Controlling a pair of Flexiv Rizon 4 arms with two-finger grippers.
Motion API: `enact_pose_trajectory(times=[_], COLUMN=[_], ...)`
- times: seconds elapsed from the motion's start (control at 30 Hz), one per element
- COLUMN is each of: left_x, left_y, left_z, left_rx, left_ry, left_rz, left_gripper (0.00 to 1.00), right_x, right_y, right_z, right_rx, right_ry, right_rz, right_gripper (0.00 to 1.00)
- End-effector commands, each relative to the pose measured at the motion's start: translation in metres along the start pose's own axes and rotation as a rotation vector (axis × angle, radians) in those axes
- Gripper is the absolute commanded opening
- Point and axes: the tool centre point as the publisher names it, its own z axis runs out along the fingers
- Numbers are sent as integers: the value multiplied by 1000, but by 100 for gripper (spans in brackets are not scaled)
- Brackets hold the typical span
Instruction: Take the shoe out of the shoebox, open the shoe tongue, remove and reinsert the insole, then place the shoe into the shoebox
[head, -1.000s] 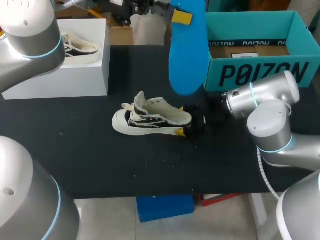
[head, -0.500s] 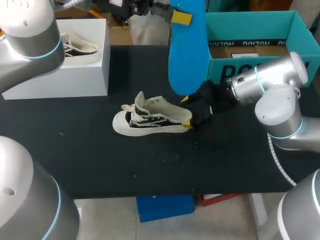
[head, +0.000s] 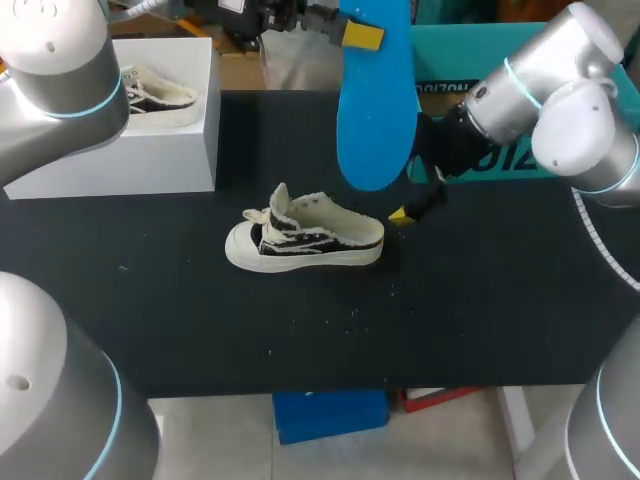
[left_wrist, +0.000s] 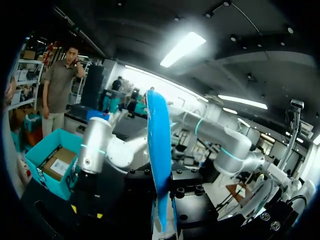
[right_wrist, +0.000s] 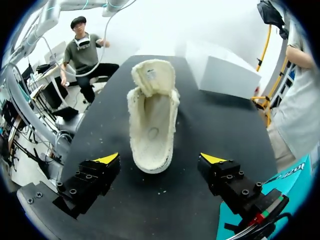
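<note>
Your left gripper (head: 364, 34) clamps the removed insole (head: 375, 110); right gripper (right_wrist: 160, 162) gapes behind the shoe (head: 305, 238) mid-bench. Reinsertion and boxing remain.

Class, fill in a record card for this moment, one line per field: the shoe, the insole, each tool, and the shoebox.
shoe: on its sole on the black table, tongue pulled open, insole out
insole: blue, held upright in the air beyond the shoe
left tool: shut on the insole near its upper end
right tool: open, raised behind the shoe's heel, not touching it
shoebox: white, open, at the table's far left, partly hidden by the left arm
</note>
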Motion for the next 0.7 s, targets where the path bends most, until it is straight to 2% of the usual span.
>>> enact_pose_trajectory(times=[0.03,0.2,0.43,0.7], left_x=[0,0,0,0], left_y=[1,1,1,1], left_z=[1,1,1,1], left_rx=[0,0,0,0], left_ry=[-2,-2,-2,-2], left_rz=[0,0,0,0], left_gripper=[0,0,0,0], right_x=[1,0,-4,-8], right_y=[7,13,25,32], right_z=[-19,-36,-51,-58], right_rx=[233,365,477,575], right_ry=[-6,-38,-63,-39], right_rz=[-9,-24,-33,-48], right_gripper=[100,100,100,100])
